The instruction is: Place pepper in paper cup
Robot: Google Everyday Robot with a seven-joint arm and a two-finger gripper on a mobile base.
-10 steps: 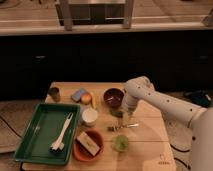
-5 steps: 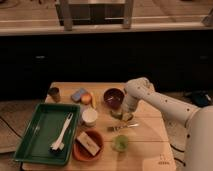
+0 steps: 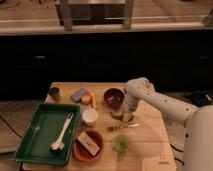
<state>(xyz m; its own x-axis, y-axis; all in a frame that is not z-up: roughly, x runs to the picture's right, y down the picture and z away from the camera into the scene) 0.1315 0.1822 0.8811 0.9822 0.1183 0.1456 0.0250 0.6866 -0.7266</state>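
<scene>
Gripper (image 3: 127,117) lowered onto table (image 3: 150,135), right at pepper (image 3: 116,115); fingers shut. Pepper seen lying just right of paper cup (image 3: 89,116). Fork (image 3: 120,127) beneath pepper, dark bowl (image 3: 114,98) above.

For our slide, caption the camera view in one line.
End effector lowered onto the pepper beside the white paper cup on a wooden table.

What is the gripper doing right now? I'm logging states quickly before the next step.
Gripper: down at the table, right over the pepper; cannot be told whether it has hold of it.
</scene>
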